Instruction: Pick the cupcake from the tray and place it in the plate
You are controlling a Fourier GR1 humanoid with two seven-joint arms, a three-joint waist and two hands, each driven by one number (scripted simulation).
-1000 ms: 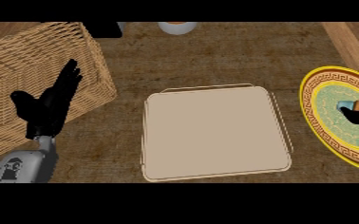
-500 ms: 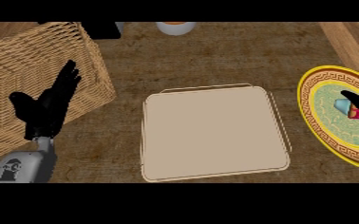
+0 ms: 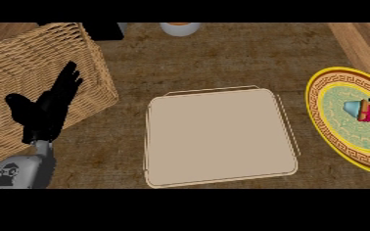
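The cupcake (image 3: 359,109), with a blue wrapper and red-pink top, lies on its side on the yellow patterned plate (image 3: 324,122) at the right edge, partly cut off by the picture's border. The beige tray (image 3: 217,136) sits in the middle of the counter with nothing on it. My left hand (image 3: 48,107) rests open at the left, fingers pointing up, in front of the wicker basket. The right hand does not show.
A large wicker basket (image 3: 43,63) fills the upper left. A white cup with an orange top (image 3: 180,28) stands at the back edge. A wooden strip (image 3: 354,39) runs along the upper right.
The view has shifted slightly, bringing more of the plate into sight. The cupcake now shows on the plate, where one second ago the right hand partly covered it. The left hand stays still.
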